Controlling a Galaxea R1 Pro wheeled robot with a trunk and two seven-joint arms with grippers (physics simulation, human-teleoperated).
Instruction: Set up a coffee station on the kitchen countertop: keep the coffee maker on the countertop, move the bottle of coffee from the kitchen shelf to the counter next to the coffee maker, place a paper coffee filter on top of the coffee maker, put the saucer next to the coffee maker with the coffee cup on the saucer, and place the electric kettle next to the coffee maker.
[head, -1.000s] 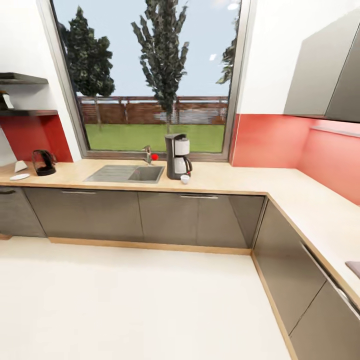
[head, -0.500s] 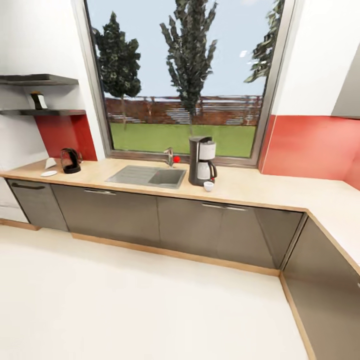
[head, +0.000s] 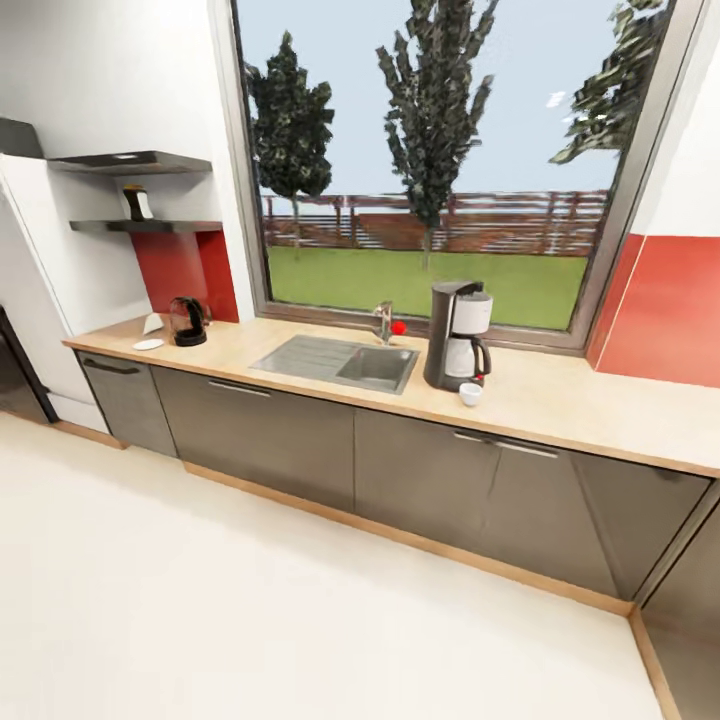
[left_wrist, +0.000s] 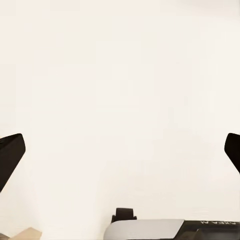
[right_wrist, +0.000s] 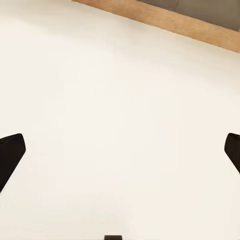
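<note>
The black and grey coffee maker (head: 455, 336) stands on the wooden countertop (head: 570, 400) right of the sink, with a small white coffee cup (head: 470, 394) just in front of it. At the counter's far left sit the black electric kettle (head: 187, 322), a white saucer (head: 148, 344) and a white paper filter (head: 153, 323). The bottle of coffee (head: 135, 203) stands on the dark wall shelf (head: 145, 227). My left gripper (left_wrist: 120, 150) and my right gripper (right_wrist: 120, 150) both hang open over the pale floor, fingertips spread wide, nothing between them.
A steel sink (head: 338, 362) with a tap (head: 384, 322) lies under the big window. Grey cabinet fronts (head: 300, 440) run below the counter. A white tall unit (head: 40, 300) stands at the left end. Wide pale floor (head: 250, 600) lies between me and the cabinets.
The whole head view has swung to the left: the counter, sink and coffee maker have slid rightward in the picture, and the shelf and the tall unit have come further into view. Nothing on the counter moved.
</note>
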